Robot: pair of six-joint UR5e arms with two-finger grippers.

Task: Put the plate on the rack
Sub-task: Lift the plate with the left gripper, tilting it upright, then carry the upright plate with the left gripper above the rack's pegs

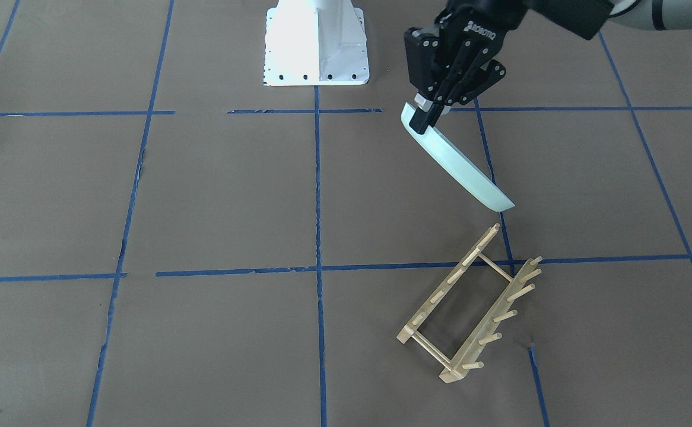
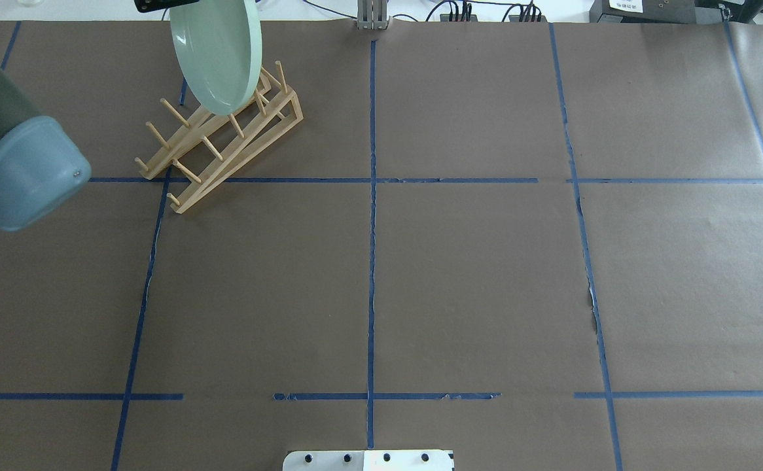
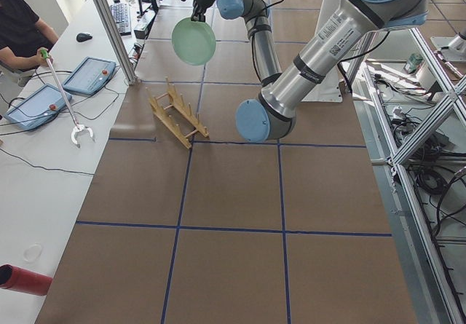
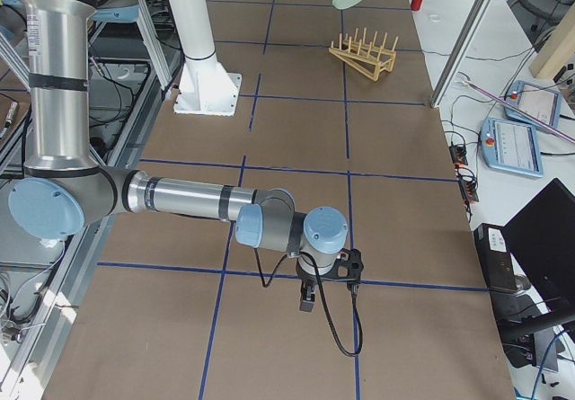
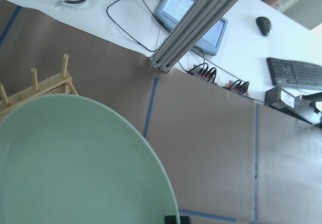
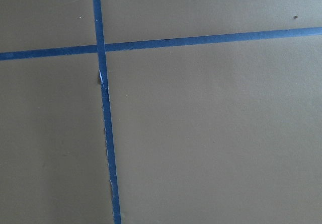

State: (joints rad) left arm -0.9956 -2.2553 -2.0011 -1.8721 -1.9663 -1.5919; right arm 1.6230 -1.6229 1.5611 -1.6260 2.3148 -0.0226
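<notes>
My left gripper point(image 1: 428, 114) is shut on the rim of the pale mint-green plate point(image 1: 459, 161) and holds it tilted on edge in the air. The plate's lower edge hangs just above the robot-side end of the light wooden rack point(image 1: 470, 302), apart from the pegs. In the overhead view the plate point(image 2: 218, 55) overlaps the rack point(image 2: 224, 144) at the far left. The left wrist view shows the plate's face point(image 5: 75, 163) with rack pegs point(image 5: 35, 80) behind it. My right gripper point(image 4: 307, 297) hovers low over bare table far from the rack; it is open.
The white robot base point(image 1: 316, 47) stands at the table's robot side. Blue tape lines grid the brown table. An aluminium post point(image 5: 201, 22), cables and tablets lie beyond the far table edge near the rack. An operator point(image 3: 18, 29) sits there.
</notes>
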